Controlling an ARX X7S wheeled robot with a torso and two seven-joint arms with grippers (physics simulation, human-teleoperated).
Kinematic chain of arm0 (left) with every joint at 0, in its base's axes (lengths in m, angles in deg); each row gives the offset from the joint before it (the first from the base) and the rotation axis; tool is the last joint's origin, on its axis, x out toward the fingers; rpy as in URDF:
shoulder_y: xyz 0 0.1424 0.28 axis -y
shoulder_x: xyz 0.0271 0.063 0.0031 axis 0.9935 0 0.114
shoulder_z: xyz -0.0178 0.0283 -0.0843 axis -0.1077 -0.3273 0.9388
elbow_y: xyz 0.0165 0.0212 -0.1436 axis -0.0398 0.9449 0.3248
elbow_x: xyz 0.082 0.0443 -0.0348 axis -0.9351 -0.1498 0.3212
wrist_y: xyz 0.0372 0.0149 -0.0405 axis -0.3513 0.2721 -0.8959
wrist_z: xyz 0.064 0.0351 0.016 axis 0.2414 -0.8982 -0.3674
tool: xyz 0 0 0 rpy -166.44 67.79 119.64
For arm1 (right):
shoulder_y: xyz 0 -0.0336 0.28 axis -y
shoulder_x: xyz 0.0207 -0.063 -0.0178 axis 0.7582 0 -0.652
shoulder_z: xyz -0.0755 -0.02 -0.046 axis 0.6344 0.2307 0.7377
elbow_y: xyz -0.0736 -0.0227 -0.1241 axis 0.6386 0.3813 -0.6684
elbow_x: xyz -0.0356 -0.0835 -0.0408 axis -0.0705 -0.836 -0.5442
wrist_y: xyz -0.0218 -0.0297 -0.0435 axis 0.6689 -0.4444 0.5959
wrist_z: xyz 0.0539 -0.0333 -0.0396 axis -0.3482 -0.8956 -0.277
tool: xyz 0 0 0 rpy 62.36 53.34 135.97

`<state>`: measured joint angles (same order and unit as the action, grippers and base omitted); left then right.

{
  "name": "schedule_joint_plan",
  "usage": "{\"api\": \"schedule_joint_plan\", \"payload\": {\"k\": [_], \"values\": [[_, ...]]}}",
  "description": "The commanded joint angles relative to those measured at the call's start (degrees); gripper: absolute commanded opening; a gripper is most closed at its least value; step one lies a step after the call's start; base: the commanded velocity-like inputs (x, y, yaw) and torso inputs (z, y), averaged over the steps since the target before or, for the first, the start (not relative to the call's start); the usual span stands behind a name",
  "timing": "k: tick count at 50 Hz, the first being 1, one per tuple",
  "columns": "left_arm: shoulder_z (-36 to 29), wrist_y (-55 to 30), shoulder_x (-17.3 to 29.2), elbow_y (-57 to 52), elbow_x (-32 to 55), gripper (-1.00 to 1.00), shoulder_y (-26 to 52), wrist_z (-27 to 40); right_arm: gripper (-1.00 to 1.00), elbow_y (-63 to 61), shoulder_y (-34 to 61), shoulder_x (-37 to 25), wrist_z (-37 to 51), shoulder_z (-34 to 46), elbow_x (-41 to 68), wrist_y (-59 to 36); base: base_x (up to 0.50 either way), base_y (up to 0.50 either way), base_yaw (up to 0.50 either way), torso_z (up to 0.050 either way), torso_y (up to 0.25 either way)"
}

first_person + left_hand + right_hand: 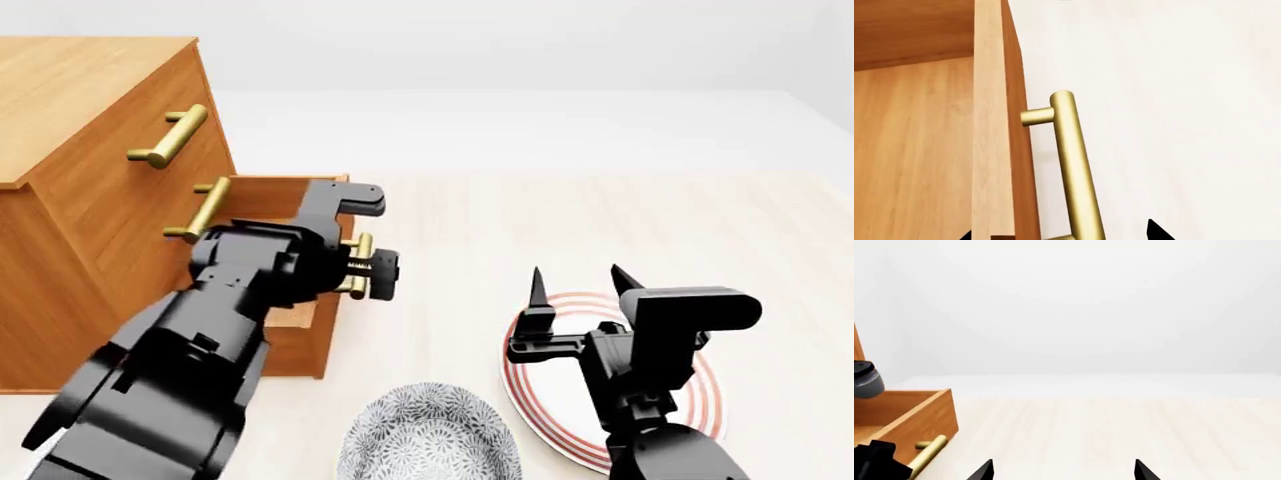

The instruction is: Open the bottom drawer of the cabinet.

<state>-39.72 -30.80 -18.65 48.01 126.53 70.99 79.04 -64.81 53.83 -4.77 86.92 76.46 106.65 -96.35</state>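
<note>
The orange-brown cabinet (94, 150) stands at the left. Its bottom drawer (280, 195) is pulled out well past the two drawers above it, and its inside (914, 150) is bare wood. My left gripper (355, 268) is at the drawer's front. It is open, its jaws (1061, 234) straddling the front panel (994, 150) and the brass bar handle (1071, 160) without clamping either. The same drawer (917, 412) and handle (929, 452) show in the right wrist view. My right gripper (578, 275) hangs open over the floor, nothing between its fingers (1062, 473).
A red-ringed white plate (694, 405) lies under my right arm. A grey patterned bowl (427, 440) sits near the front, between the arms. Brass handles of the top drawer (171, 135) and the middle drawer (200, 210) jut out above the open one. Pale floor stretches behind.
</note>
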Motion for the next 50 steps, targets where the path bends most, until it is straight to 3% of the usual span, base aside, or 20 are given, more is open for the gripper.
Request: {"api": "schedule_joint_plan", "payload": {"k": [1,13,20,26,31,32,34,41,47,50], "values": [[-15.1,2.4,-0.4,-1.1,21.1,1.00,-0.3,0.9,1.00,-0.6,0.1,-0.3,0.3,0.1,0.4,-0.3,0.00,0.00,0.00,0.000,0.000],[-33.6,6.6,-0.4,-2.5,40.3,1.00,1.0,0.6,1.00,-0.2,0.1,-0.6,0.3,0.1,0.7,0.0,0.00,0.00,0.00,0.000,0.000],[-38.5,9.0,-0.4,-2.8,44.6,1.00,1.9,-0.3,1.00,-0.5,0.4,-0.7,0.4,0.3,0.9,-0.3,0.00,0.00,0.00,0.000,0.000],[-38.7,14.5,0.2,-4.0,45.2,1.00,2.8,-0.4,1.00,-0.5,0.8,-0.7,0.7,0.5,0.9,-0.5,0.00,0.00,0.00,0.000,0.000],[-34.6,20.8,9.6,-22.5,46.8,1.00,1.4,10.9,1.00,-0.4,0.8,-0.7,0.7,0.9,0.7,-0.4,0.00,0.00,0.00,0.000,0.000],[-34.0,26.3,12.9,-29.7,44.5,1.00,0.5,14.3,1.00,-0.6,1.0,-0.7,0.8,1.0,0.8,-0.6,0.00,0.00,0.00,0.000,0.000],[-32.8,29.5,16.1,-36.2,43.8,1.00,0.0,17.8,1.00,-1.0,1.1,-0.8,0.9,1.1,0.7,-0.7,0.00,0.00,0.00,0.000,0.000],[-32.0,36.0,29.5,-65.4,35.2,1.00,-1.4,42.8,1.00,-1.7,2.3,-0.8,1.3,1.4,0.8,-1.2,0.00,0.00,0.00,0.000,0.000],[-32.7,40.4,40.1,-87.8,28.7,1.00,-6.9,54.2,1.00,-4.9,4.2,-1.7,2.7,0.7,-0.2,-1.3,0.00,0.00,0.00,0.000,0.000],[-33.3,41.5,43.3,-94.0,27.1,1.00,-9.3,56.7,1.00,-7.3,6.5,-2.2,4.5,-0.1,-0.9,-2.9,0.00,0.00,0.00,0.000,0.000]]}}
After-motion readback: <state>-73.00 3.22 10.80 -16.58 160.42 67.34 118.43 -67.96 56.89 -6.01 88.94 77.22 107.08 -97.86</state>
